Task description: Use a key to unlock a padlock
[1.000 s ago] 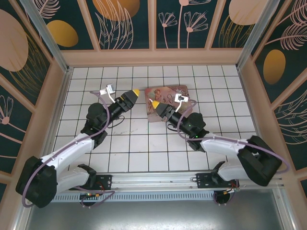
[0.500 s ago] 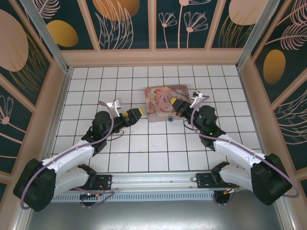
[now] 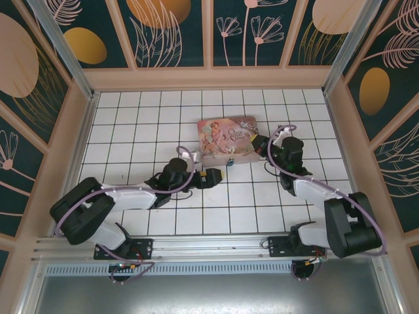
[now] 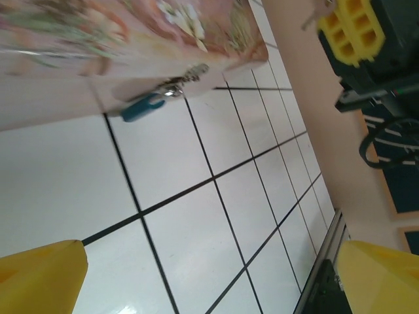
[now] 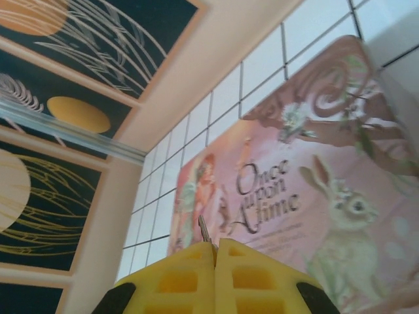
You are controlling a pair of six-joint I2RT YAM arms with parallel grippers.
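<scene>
Overhead, two wrist close-ups; tin (image 3: 229,139) shared

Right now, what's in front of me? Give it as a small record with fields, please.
padlock: blue, hanging from the clasp on the front of the tin box
key: thin metal tip poking out between the right fingers
left fingers: wide open, low over the tiles, aimed at the padlock, apart from it
right fingers: shut on the key, beside the tin box
tin box: pink, printed "Once upon a time"

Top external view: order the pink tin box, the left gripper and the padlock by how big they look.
1. pink tin box, largest.
2. left gripper, clearly smaller.
3. padlock, tiny, by the box's near edge.
</scene>
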